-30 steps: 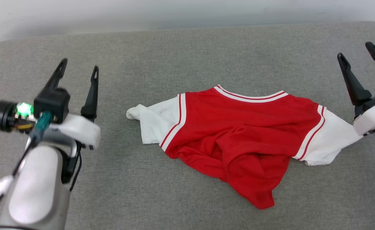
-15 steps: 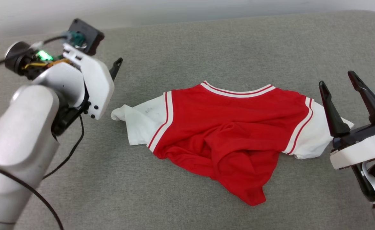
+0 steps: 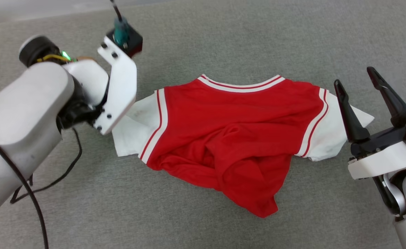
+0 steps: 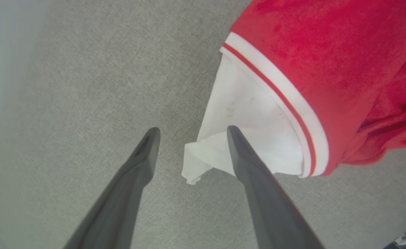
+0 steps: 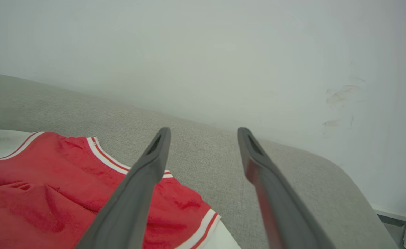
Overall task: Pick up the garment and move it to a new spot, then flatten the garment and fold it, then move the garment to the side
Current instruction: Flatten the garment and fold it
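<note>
Reaching in for the shirt; the pickup has not begun.
The red shirt (image 3: 223,138) lies rumpled mid-frame on the grey tabletop (image 3: 223,41). The left fingers (image 4: 141,162), wide open and empty, are poised over its white sleeve (image 4: 247,114). The right fingers (image 3: 347,110), equally wide and empty, hover at the frame's right. The next move likely calls for lowering and pinching cloth.

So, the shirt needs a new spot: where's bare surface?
Bare grey surface lies beyond the garment's collar toward the wall, and in front of its hem. Crowded at both sleeves, by the left gripper and right gripper.
</note>
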